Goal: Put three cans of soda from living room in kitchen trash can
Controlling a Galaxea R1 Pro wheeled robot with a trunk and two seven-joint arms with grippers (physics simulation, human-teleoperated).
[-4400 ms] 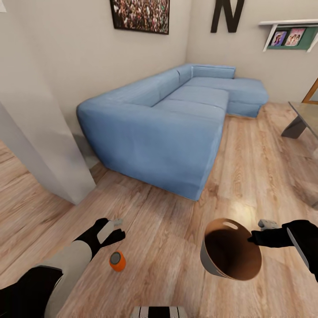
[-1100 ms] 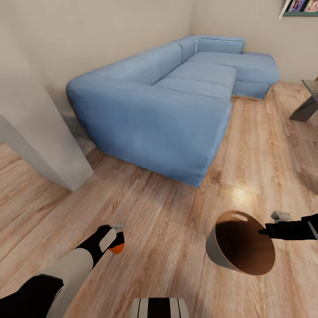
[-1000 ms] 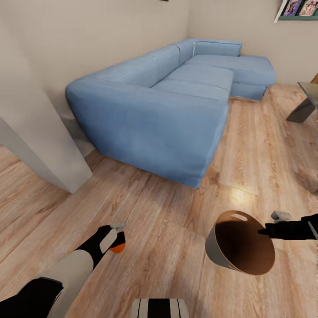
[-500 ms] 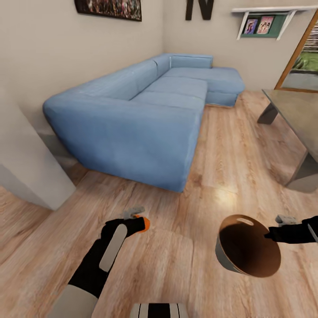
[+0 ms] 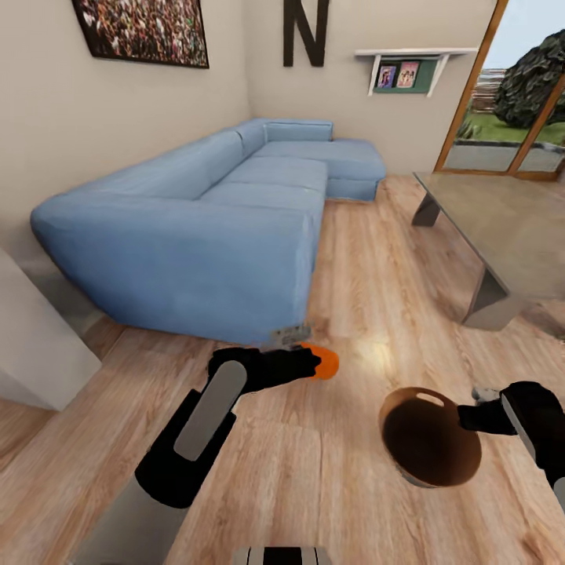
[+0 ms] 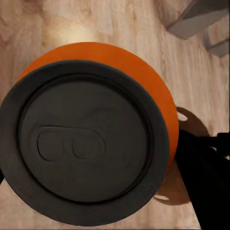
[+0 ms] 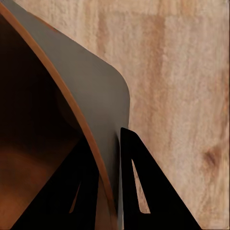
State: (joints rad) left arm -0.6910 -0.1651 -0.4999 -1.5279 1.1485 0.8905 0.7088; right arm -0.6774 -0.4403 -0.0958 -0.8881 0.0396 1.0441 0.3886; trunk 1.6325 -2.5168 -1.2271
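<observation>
The left tool [image 5: 308, 362] is clamped on the orange soda can [image 5: 323, 363], which it holds in the air above the plank floor [image 5: 377, 259] in front of the near end of the light-blue sofa [image 5: 204, 235]. The can lies roughly level, its long axis pointing along the tool toward the robot's right; in the left wrist view its grey top [image 6: 84, 148] faces the camera. The right tool [image 5: 473, 407] is closed on the rim of the trash can [image 5: 428, 439], one finger [image 7: 139, 191] outside the pale wall and the other inside. The bucket is tipped, its brown mouth turned up toward the head camera. The bucket lies to the can's right and somewhat lower, near but apart. Judging from this, the can must travel rightward over that opening; the left arm does the carrying.
</observation>
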